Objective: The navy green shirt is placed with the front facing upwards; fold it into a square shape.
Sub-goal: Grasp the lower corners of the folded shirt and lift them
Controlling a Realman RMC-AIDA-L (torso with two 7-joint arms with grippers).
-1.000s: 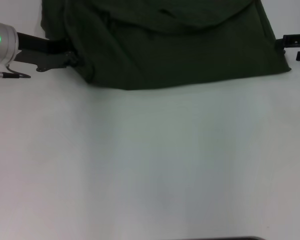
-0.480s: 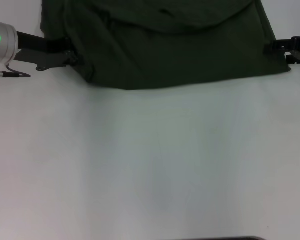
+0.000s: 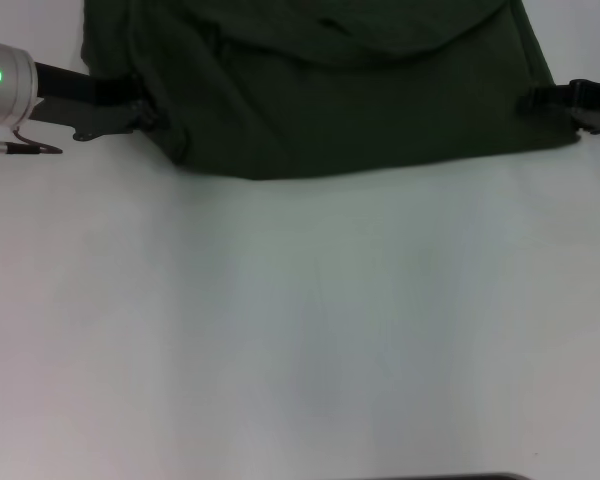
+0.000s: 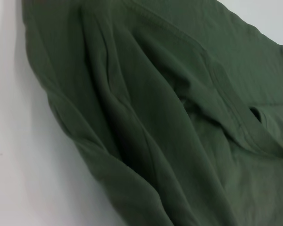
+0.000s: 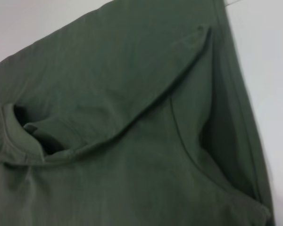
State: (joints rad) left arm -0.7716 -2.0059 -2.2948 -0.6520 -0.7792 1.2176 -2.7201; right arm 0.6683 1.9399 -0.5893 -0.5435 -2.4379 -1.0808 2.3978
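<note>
- The big dark olive-green short-sleeved cotton shirt lies at the far edge of the table, running out of the top of the head view, so only its near part shows.
- Looks partly folded to me: there's a layer lapped over the body with a curved edge across the upper part, and the near hem is a fairly straight line. No lettering showing, just plain green.
- The left side is messy though. The left wrist view shows long bunched ridges running down the fabric, nothing flat there.
- The right wrist view shows a flap folded across and the neck opening peeking out under it, with a neat seamed side edge.
- So my guess is one fold or so is in, and squaring it up plus smoothing that left bunch is what's left. Nowhere near a tidy square.
- The left pincer sits right at the shirt's left edge, touching the bunched cloth. Can't tell if it's closed on the fabric or how far open it is.
- The right pincer is at the right edge near the lower corner, tips over the cloth. Same deal, can't tell whether it's gripping.
- The plain white table is smooth and takes up most of the head view.
- Nothing of the room is visible beyond it, apart from a thin dark strip at the near edge.
</note>
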